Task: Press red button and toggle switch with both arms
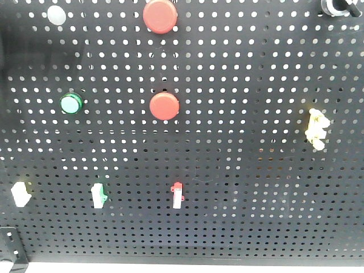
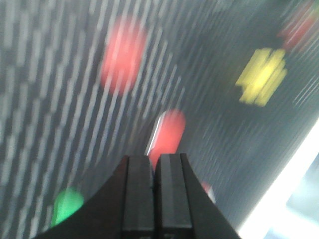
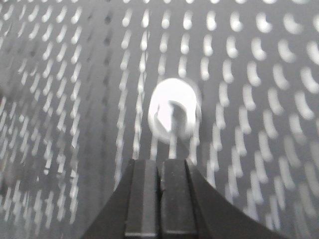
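Facing the front camera is a black perforated board point(image 1: 250, 187), upright and filling the view. Two round red buttons are mounted on it, one above the other: the upper red button point(image 1: 160, 16) at the top edge and the lower red button point(image 1: 164, 106) near mid-height. Level with the lower one, to its left, is a round green button point(image 1: 71, 103). A pale round button point(image 1: 56, 15) sits in the top left corner. The lower row holds, from left to right, a white switch point(image 1: 20, 193), a green-tipped toggle switch point(image 1: 99, 195) and a red-tipped toggle switch point(image 1: 177, 195). The last of these is almost directly below the lower red button. A yellow fitting point(image 1: 317, 128) is mounted well apart on the right.

The left wrist view is heavily blurred. The left gripper point(image 2: 153, 164) has its two black fingers point(image 2: 138, 199) pressed together with nothing between them. The lower red button lies just beyond the tips; contact cannot be determined. A round red button shows as a smear further up the board, the yellow fitting is to the right, and a green blur is at lower left.

In the right wrist view, the right gripper point(image 3: 160, 167) likewise has its fingers point(image 3: 144, 199) together, holding nothing. Just ahead of the tips is a white round fitting point(image 3: 173, 114) on the board. A narrow strip of board shows between the two. Which front-view item it is cannot be confirmed.
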### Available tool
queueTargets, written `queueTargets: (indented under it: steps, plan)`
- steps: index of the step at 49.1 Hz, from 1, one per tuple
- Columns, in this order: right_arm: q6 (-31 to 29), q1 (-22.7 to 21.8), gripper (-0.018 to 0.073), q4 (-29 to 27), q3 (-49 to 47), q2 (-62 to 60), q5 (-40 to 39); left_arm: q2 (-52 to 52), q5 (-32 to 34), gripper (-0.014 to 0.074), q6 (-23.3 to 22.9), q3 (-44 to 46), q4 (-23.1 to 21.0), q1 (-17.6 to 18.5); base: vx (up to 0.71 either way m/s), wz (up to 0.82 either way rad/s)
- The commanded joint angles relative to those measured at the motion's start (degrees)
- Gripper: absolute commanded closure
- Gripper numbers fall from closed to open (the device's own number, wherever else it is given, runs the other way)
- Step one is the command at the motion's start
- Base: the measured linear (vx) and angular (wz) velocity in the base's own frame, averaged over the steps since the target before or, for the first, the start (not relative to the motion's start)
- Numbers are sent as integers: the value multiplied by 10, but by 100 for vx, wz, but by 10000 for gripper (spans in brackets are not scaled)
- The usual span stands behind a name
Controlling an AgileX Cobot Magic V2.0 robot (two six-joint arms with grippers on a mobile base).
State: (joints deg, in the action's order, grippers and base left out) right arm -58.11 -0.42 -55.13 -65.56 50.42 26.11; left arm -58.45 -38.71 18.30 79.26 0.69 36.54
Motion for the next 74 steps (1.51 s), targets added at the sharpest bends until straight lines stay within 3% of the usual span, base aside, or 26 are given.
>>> queueTargets:
  steps: [1,13,24,43,61,65,68,74]
  plan:
    - [5,-4,562,16,45,-56,-26,58,83,595,-56,-85,62,1,0,0]
    - [4,-4,562,28,218,-236,-26,218,159,595,-93,-324,76,1,0,0]
    - [16,-4,562,28,330,-389,-31,355,150,595,-121,-451,76,1,0,0]
    - [16,-4,562,23,373,-424,6,413,78,595,-121,-510,76,1,0,0]
    - [16,-4,562,23,373,-424,6,414,78,595,-121,-524,76,-3,0,0]
    - [16,-4,562,23,373,-424,6,429,115,595,-101,-550,82,-32,0,0]
    - [16,-4,562,23,373,-424,6,447,179,595,-102,-584,76,-69,0,0]
    - [16,-4,562,23,373,-424,6,497,317,595,-103,-669,18,-160,0,0]
